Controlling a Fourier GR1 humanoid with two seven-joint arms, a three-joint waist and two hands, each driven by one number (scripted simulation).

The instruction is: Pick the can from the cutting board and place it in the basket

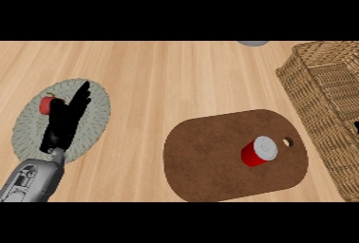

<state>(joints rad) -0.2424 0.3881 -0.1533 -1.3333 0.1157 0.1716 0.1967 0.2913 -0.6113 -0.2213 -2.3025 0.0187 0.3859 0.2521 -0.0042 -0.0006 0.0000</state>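
A red can (259,151) with a silver top stands upright on the dark brown cutting board (210,161), near the board's right end beside its small hole. The wicker basket (329,95) sits at the right edge of the view, just beyond the board. My left hand (67,121) shows at the left with straight fingers pointing up, resting over a round woven mat, far from the can and holding nothing. A dark tip of my right hand just shows at the right edge, over the basket.
A round pale woven mat (95,118) lies at the left with a small red object (48,105) on it, partly behind my left hand. A grey round thing (252,42) peeks in at the top edge. Bare wooden counter (161,76) spans the middle.
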